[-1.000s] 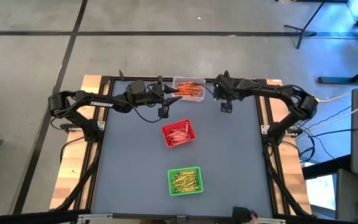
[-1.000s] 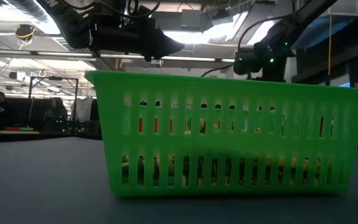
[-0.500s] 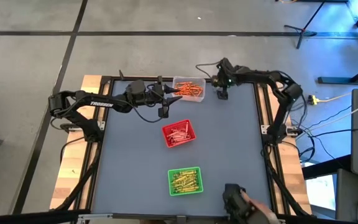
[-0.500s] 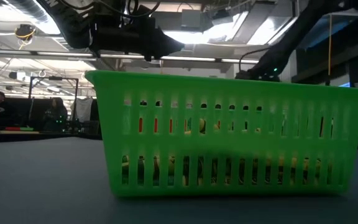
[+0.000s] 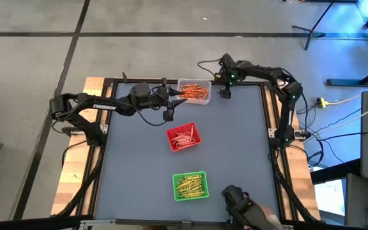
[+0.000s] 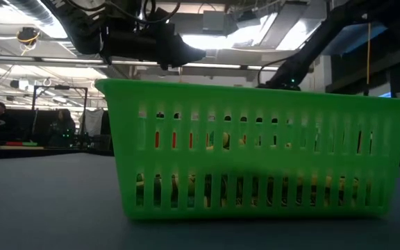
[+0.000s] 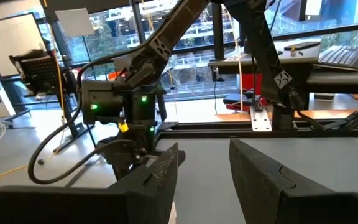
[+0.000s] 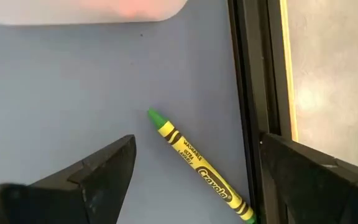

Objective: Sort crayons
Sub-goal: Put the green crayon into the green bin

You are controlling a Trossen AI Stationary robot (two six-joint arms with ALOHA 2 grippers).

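A green crayon with a yellow label lies flat on the grey table near its far right corner, next to the black frame rail. My right gripper points down over it, open, one finger on each side and apart from it. The clear tray of orange crayons stands just left of it. My left gripper hangs level over that tray's left rim, open, with nothing showing between its fingers. The red tray and the green tray hold more crayons.
The green tray fills the low view's foreground. A person's hand with a dark object reaches in at the table's near edge. Bare grey table lies to the right of the trays. The black frame rims the table.
My right gripper has moved toward the table's far edge and toward the clear tray, sunk lower and tipped to point more steeply down; it has stayed open. A person's hand has come in at the near edge.
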